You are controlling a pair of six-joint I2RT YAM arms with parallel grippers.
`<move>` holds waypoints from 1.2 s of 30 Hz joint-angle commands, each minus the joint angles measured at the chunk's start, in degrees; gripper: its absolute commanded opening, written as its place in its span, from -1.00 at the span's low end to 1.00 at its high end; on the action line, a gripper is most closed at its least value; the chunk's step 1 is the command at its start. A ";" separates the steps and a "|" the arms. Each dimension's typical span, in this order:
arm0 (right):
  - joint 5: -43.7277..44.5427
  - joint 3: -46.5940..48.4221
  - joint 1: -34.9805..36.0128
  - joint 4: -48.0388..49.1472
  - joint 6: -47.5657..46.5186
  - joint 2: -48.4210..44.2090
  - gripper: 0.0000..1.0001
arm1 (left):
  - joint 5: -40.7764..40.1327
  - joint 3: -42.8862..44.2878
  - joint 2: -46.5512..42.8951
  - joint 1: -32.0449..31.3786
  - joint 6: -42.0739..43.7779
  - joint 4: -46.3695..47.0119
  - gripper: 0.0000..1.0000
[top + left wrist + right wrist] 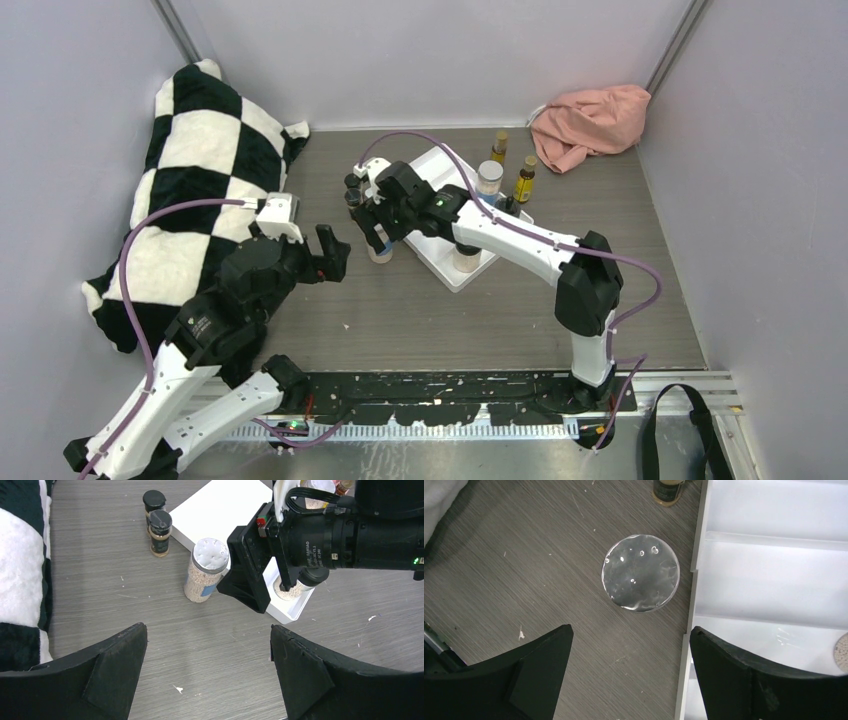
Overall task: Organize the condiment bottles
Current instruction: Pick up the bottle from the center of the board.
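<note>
right wrist: fingers (531, 677) (spread, empty) hover over silver-lidded jar (640, 572) beside tray (774, 580).

Table (430, 320) with tray (220, 510), bottles (205, 570), perhaps cloth (590, 120)

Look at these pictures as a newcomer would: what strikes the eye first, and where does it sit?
The big black-and-white checkered cushion against the left wall grabs attention first, with the pink cloth bunched in the far right corner. Mid-table, the right arm holds its open jaws over a silver-lidded jar standing on the table just beside the white tray.
</note>
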 commanded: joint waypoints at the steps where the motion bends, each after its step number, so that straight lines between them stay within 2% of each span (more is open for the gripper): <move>1: -0.25 4.12 0.28 0.26 -1.64 0.99 0.85 | 0.88 1.49 -0.88 -0.16 1.27 3.26 0.87; 29: -2.51 11.50 -0.74 0.75 -3.47 9.64 0.85 | 0.14 0.10 -1.15 -0.16 0.83 3.25 0.87; 36: -4.50 13.16 -1.37 0.33 -3.45 11.14 0.76 | -0.33 -0.46 -1.15 -0.11 0.74 3.74 0.87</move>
